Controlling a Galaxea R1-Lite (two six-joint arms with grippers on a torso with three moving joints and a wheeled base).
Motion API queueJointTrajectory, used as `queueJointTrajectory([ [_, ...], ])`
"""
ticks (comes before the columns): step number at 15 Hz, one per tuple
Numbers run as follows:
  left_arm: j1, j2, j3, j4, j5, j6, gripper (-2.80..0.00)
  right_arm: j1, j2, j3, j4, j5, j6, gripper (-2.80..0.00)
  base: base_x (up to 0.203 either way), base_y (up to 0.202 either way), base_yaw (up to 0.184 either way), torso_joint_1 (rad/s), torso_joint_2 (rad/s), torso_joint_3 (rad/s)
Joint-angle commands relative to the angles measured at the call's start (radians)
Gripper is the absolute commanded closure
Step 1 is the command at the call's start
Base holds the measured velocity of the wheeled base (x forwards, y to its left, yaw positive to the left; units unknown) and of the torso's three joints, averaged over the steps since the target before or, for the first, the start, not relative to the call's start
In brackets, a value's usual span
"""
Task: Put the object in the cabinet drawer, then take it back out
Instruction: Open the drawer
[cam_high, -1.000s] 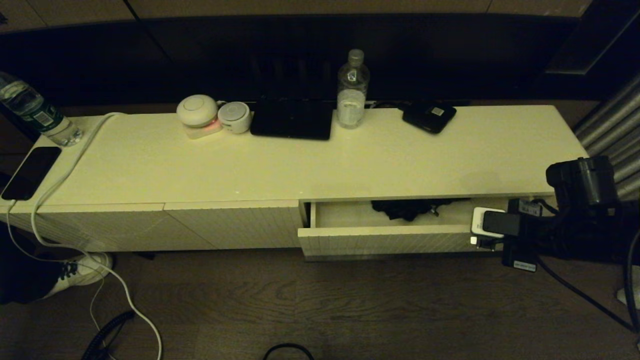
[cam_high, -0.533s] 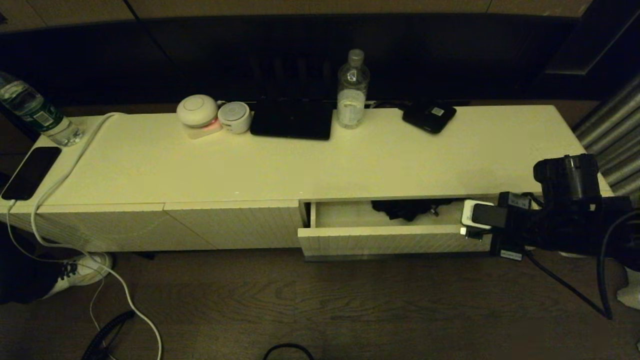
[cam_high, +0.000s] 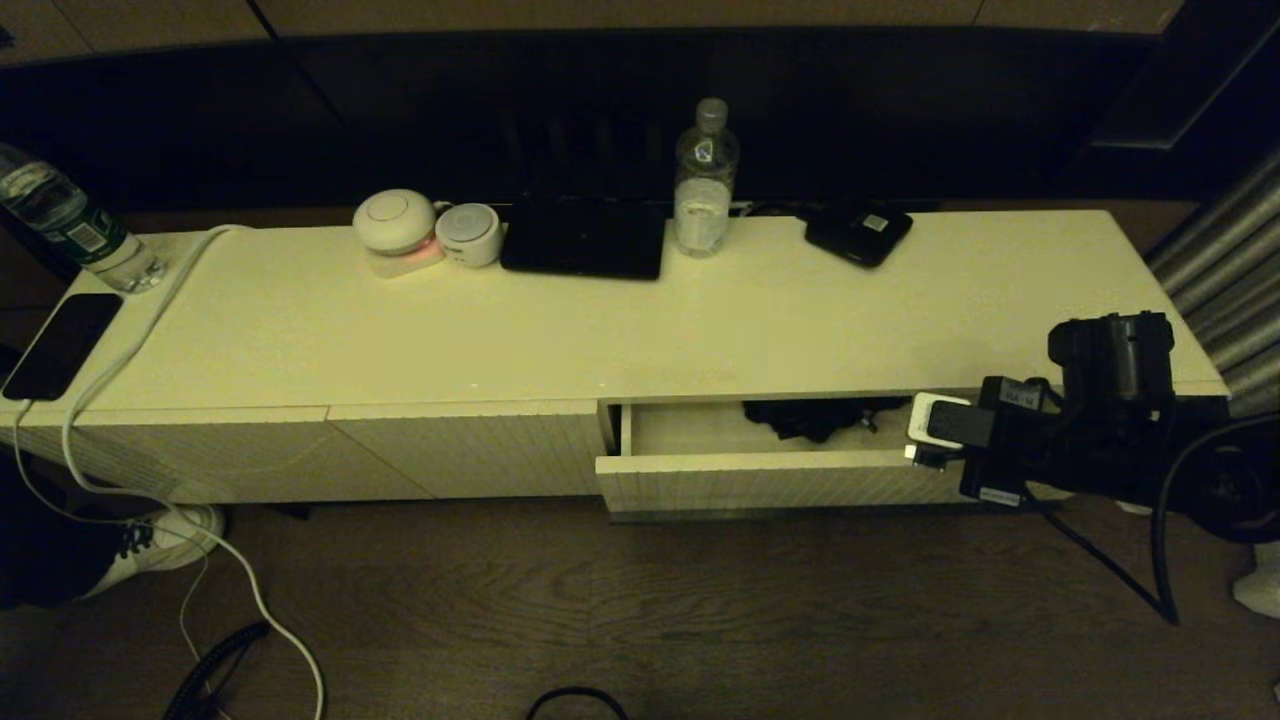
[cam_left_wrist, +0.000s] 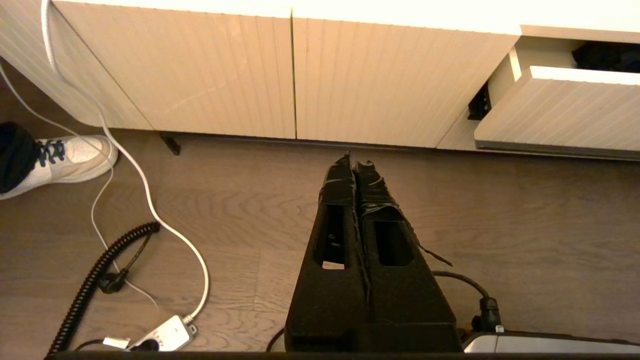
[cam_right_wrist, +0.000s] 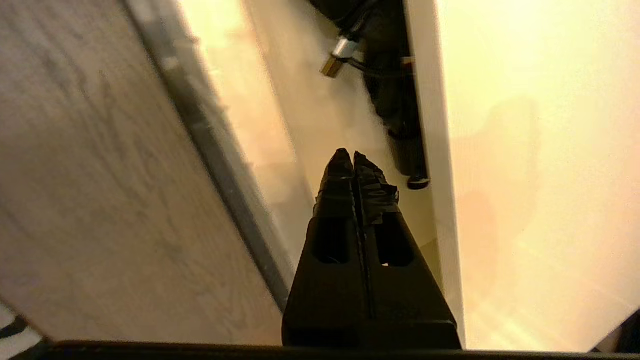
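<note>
The cabinet drawer (cam_high: 760, 482) stands partly pulled out at the cabinet's right, ribbed front with a dark strip along its lower edge (cam_left_wrist: 550, 149). A black bundled object (cam_high: 815, 415) lies inside against the back, half under the cabinet top; in the right wrist view the object (cam_right_wrist: 395, 100) shows a small metal plug. My right gripper (cam_high: 928, 448) hovers over the drawer's right end, shut with nothing in it (cam_right_wrist: 352, 156), a short way from the object. My left gripper (cam_left_wrist: 356, 162) hangs shut and empty over the floor, in front of the closed ribbed panels.
On the cabinet top (cam_high: 620, 330) stand a water bottle (cam_high: 705, 180), a black tablet (cam_high: 585, 240), two round white devices (cam_high: 425, 232) and a black box (cam_high: 858, 233). A phone (cam_high: 60, 345), white cable and second bottle (cam_high: 75, 225) sit far left. A shoe (cam_high: 165, 540) rests on the floor.
My right arm has moved left and a little toward the cabinet, bringing its gripper further over the drawer's right end. The drawer and the black object have not moved.
</note>
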Motion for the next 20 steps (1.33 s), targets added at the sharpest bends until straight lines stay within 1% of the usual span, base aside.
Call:
queueJointTrajectory([
  [1,0.001,-0.002,0.0,0.0,0.0,-0.001,0.0,-0.001,0.031,-0.007,-0.043,-0.007,-0.005,0.0,0.0,0.0,0.0,0.0,0.0,0.0],
  [5,0.001,-0.002,0.0,0.0,0.0,-0.001,0.0,-0.001,0.049,-0.013,-0.057,-0.011,-0.005,0.0,0.0,0.0,0.0,0.0,0.0,0.0],
  [7,0.001,-0.002,0.0,0.0,0.0,-0.001,0.0,-0.001,0.07,-0.008,-0.103,-0.012,-0.005,0.0,0.0,0.0,0.0,0.0,0.0,0.0],
  [17,0.001,-0.002,0.0,0.0,0.0,-0.001,0.0,-0.008,0.112,-0.034,-0.134,-0.014,-0.005,0.0,0.0,0.0,0.0,0.0,0.0,0.0],
  [20,0.001,-0.002,0.0,0.0,0.0,-0.001,0.0,-0.007,0.101,0.005,-0.131,-0.014,-0.006,0.0,0.0,0.0,0.0,0.0,0.0,0.0],
])
